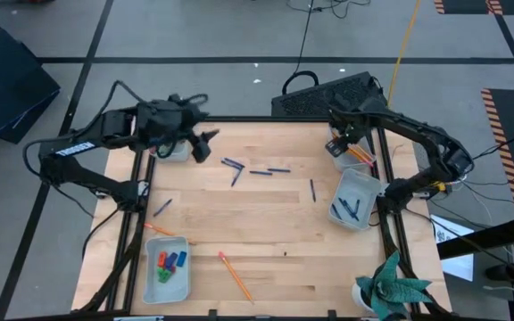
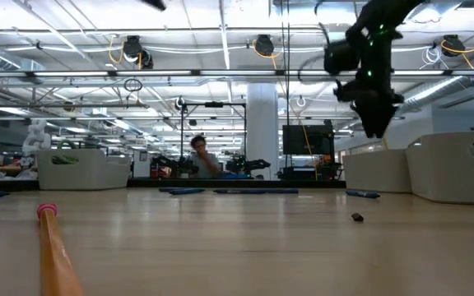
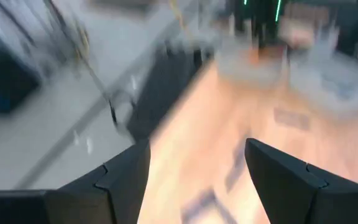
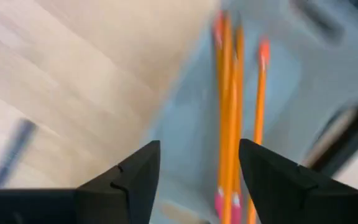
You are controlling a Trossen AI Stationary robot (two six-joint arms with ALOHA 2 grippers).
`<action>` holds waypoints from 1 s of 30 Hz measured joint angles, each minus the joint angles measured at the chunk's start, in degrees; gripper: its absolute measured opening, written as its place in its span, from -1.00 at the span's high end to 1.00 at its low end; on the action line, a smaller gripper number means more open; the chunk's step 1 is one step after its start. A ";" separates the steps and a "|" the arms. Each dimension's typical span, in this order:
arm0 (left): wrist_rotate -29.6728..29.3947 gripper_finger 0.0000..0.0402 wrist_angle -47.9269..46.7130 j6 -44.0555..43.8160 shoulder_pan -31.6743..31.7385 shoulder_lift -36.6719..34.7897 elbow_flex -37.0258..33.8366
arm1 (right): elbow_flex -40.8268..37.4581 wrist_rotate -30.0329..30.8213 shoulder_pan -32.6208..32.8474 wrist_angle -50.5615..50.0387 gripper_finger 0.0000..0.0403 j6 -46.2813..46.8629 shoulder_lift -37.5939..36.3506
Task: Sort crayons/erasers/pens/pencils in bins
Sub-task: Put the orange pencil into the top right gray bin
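Right gripper (image 4: 197,174), open and empty, hovers directly above orange pencils (image 4: 229,112) lying in a bin (image 1: 353,153) at the counter's (image 1: 266,241) far right corner.

The high view looks straight down on the whole worktop (image 1: 266,223). The low view sits at worktop level, facing the room. Both wrist views look closely down at the same worktop.

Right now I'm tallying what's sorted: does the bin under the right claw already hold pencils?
Yes, the right wrist view shows several orange pencils lying in the grey bin below the open right claw.
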 joint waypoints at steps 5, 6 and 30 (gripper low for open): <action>5.68 -0.33 -10.16 -10.57 -3.13 0.04 -3.11 | 0.01 -0.97 5.91 9.61 -0.07 -1.13 -8.10; 5.80 -0.33 -10.21 -11.80 -4.56 0.05 -4.32 | 0.03 -2.22 7.44 12.59 -0.07 -1.31 -9.62; 29.93 -0.19 23.60 18.57 -31.93 23.09 -26.23 | -0.99 -2.58 53.91 41.27 -0.05 -5.61 -13.66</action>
